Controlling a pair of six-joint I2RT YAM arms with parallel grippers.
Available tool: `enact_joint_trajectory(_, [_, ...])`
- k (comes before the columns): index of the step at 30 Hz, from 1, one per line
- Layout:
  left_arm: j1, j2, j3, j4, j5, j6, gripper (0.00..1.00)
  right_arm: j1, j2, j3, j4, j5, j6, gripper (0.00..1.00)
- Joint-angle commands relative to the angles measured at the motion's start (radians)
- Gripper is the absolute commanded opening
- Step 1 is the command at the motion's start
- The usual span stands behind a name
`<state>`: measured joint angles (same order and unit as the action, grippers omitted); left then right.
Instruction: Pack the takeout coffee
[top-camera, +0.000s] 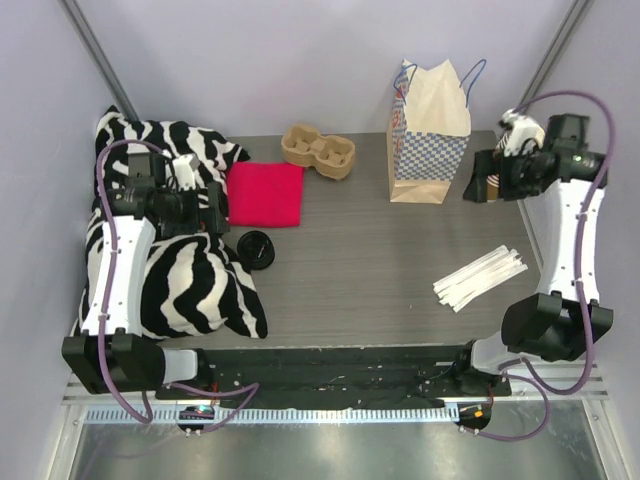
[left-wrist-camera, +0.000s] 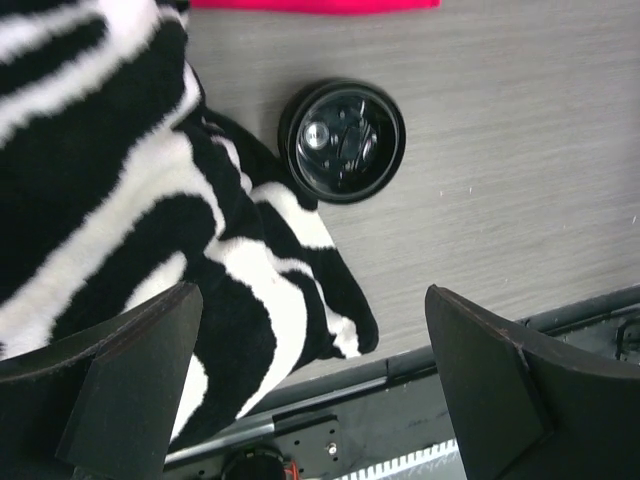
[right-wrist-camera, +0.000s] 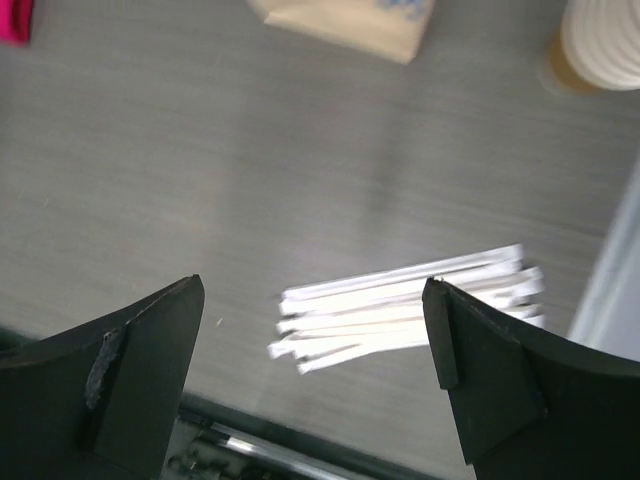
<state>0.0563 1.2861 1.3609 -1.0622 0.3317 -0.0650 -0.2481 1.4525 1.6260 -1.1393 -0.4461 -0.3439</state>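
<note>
The left gripper (left-wrist-camera: 312, 300) hangs with its jaws spread wide and nothing between them. Just ahead of the gap, down on the table (left-wrist-camera: 520, 180), lies a black cup lid. From above its round black shape shows, with no cup beneath. On the left finger's side a zebra-print cushion (left-wrist-camera: 110, 200) lies right against the lid. On the right finger's side the wood is bare. Under the jaws runs the table's near edge. Beyond the lid lies a pink cloth (top-camera: 265, 193).

The right gripper (right-wrist-camera: 312, 290), jaws likewise spread and empty, hovers above a bundle of white wrapped straws (right-wrist-camera: 400, 315). Ahead of it stands a paper bag (top-camera: 430, 135), with a stack of cups (right-wrist-camera: 603, 40) ahead and to the right. A cardboard cup carrier (top-camera: 318, 150) sits well apart from both grippers.

Packing looks not yet begun, and the step in hand seems to be the right gripper reaching for the stack of cups. The next move probably calls for bringing the right jaws to the stack of cups. The bare table between lid and bag offers open room for carrying.
</note>
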Motion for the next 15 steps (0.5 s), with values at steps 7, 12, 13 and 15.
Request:
enact_joint_trajectory(7, [0.0,0.025,0.133,0.031,-0.036,-0.096,1.0,-0.247,0.316,0.694,-0.204,-0.063,-0.087,1.0])
enact_joint_trajectory(12, [-0.001,-0.039,0.093,0.113,0.016,-0.058,1.0,-0.26,0.422,0.871,-0.182,-0.031,-0.093,1.0])
enact_joint_trajectory(13, [-0.001,-0.039,0.095,0.11,0.042,-0.053,1.0,-0.261,0.425,0.87,-0.134,-0.022,-0.086,1.0])
enact_joint_trajectory(15, [0.0,-0.037,0.099,0.107,0.056,-0.058,1.0,-0.261,0.431,0.851,-0.084,-0.017,-0.07,1.0])
